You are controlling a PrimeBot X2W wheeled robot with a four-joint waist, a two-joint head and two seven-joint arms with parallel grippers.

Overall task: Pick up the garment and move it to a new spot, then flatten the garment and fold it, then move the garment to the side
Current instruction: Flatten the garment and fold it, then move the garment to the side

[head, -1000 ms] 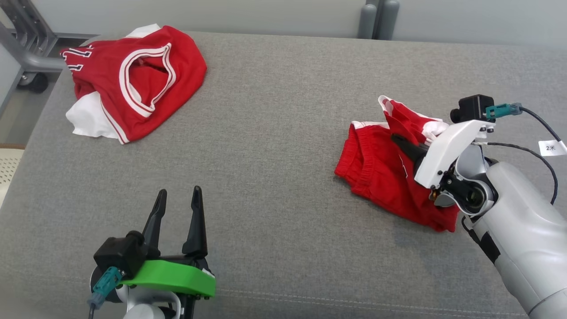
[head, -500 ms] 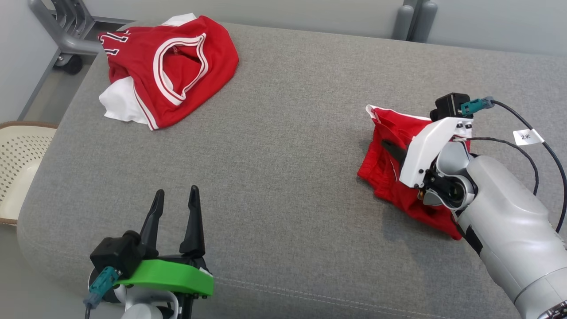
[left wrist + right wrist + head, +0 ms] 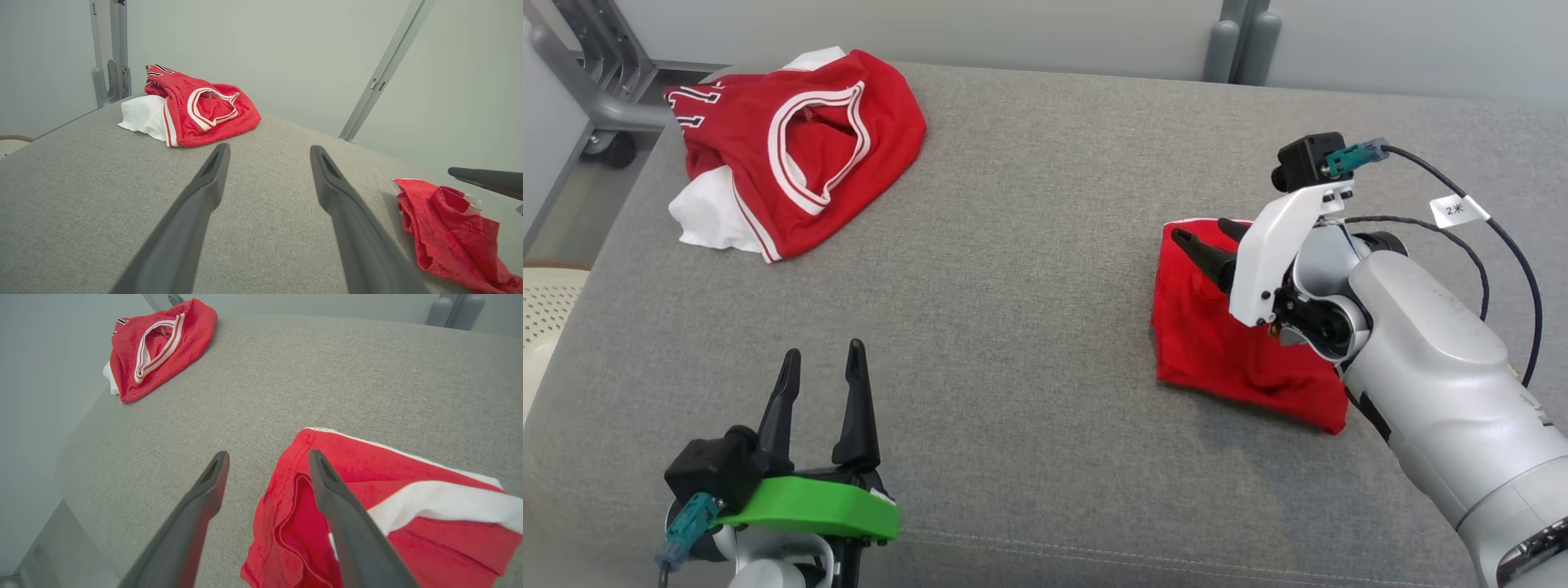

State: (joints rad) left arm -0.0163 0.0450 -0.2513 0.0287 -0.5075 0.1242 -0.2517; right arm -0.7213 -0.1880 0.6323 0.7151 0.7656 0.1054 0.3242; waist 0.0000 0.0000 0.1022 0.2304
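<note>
Garment (image 3: 1217, 359) lies under the spread right gripper (image 3: 1207, 237), red jersey (image 3: 800, 155) well apart, left gripper (image 3: 823, 351) spread too.

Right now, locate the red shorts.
In the head view, the red shorts lie at the right of the grey surface, under the open right hand, opposite the jersey.

Cable tag (image 3: 1459, 211): "2" plus unclear character. Jersey (image 3: 800, 147): white digits, apparently "11".

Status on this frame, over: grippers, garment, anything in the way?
Left gripper idle, jaws open. Right gripper over red shorts, jaws open, nothing held. Shorts crumpled, unfolded. Jersey well clear.
</note>
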